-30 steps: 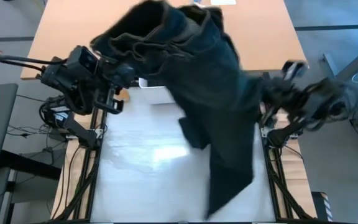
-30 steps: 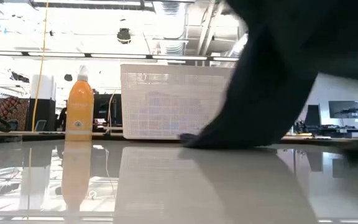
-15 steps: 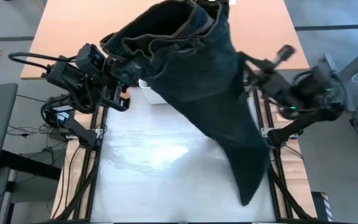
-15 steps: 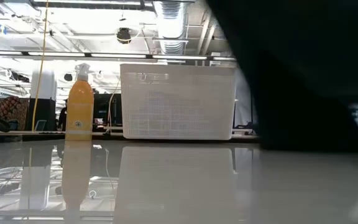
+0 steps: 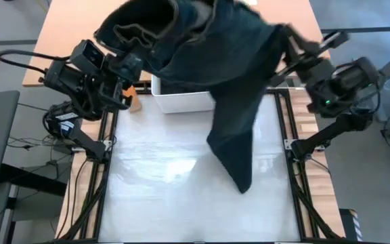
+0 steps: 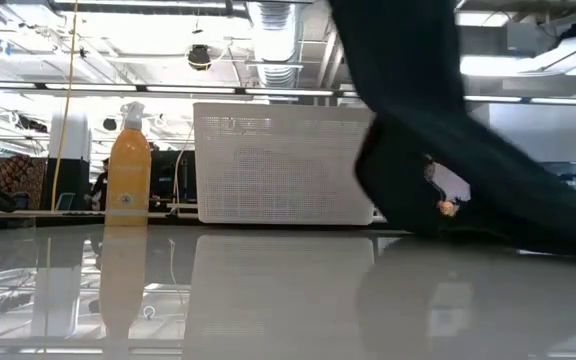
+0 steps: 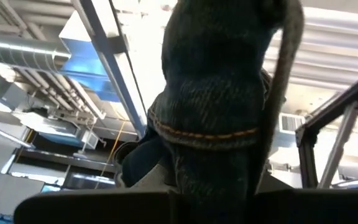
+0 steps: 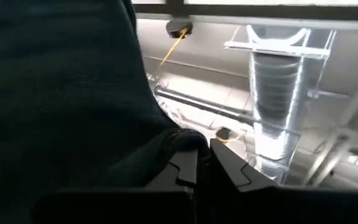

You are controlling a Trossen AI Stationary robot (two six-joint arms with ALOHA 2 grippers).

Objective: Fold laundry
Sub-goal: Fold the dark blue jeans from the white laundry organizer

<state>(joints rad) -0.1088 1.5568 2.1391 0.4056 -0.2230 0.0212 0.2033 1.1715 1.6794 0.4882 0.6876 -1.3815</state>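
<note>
From the high view I am seeing both arms holding 1 dark garment [image 5: 229, 74] up above the white bin [image 5: 181, 100]. The left gripper [image 5: 133, 64] is gripping the bunched waistband end just beside the bin's left edge, and the right gripper [image 5: 291, 42] is pinching the other edge off the bin's right side. The cloth is hanging between them over the bin, its lower end trailing down toward the white table [image 5: 161, 196] in front of the bin.

In the low view the garment [image 6: 438, 150] is draping in front of the bin's [image 6: 278, 165] right end, its tail lying on the table [image 6: 218, 300]. An orange spray bottle [image 6: 128, 170] is standing left of the bin.

In the left wrist view I am looking at dark denim-like cloth [image 7: 216, 93] with an orange-stitched hem, clamped between the fingers.

In the right wrist view the fingers [image 8: 225, 165] are closing on a fold of the cloth [image 8: 61, 106].
</note>
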